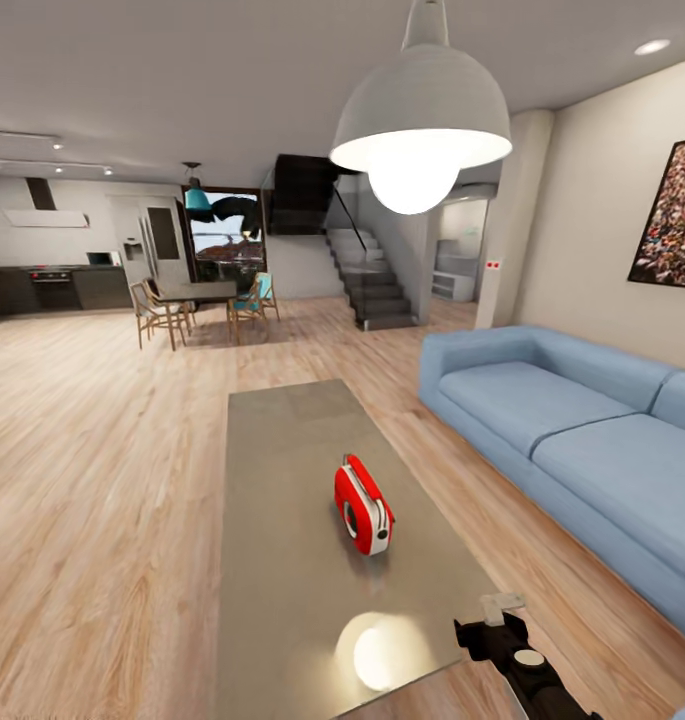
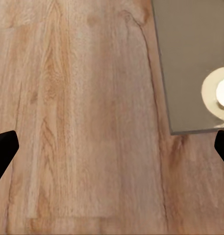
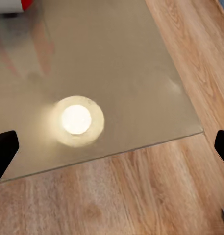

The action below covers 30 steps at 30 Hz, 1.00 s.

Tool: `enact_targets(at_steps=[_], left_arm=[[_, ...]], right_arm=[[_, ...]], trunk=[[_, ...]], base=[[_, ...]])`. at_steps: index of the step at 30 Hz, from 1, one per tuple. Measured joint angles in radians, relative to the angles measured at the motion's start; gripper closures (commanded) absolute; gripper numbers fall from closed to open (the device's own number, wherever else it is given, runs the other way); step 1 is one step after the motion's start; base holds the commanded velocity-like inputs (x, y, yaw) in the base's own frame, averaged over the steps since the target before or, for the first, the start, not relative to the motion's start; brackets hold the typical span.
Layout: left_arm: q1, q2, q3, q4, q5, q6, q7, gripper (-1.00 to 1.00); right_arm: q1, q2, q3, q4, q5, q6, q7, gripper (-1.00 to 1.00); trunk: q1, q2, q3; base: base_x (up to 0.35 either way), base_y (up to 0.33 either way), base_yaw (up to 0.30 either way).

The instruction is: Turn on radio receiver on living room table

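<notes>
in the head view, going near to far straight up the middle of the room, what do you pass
lamp reflection on the table top → radio receiver → far end of the table → bare wood floor → dining table with chairs → window

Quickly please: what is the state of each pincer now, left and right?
Left pincer: open, holding nothing, over the wood floor.
Right pincer: open, holding nothing, above the near edge of the table.
</notes>
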Motion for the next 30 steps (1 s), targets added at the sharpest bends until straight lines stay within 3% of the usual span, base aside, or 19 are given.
enact_targets(at_steps=[20,30], left_arm=[[0.0,0.003,0.0,0.0,0.005,0.002,0.0,-1.0],[0.0,0.003,-0.001,0.0,0.005,0.004,0.0,-1.0]], right_arm=[[0.0,0.0,0.0,0.0,0.001,0.0,0.0,-1.0],[0.0,0.0,0.0,0.0,0.003,0.0,0.0,-1.0]], trunk=[[0.0,0.0,0.0],[0.0,0.0,0.0]], base=[[0.221,-0.265,0.296],[0.019,-0.313,0.031]])
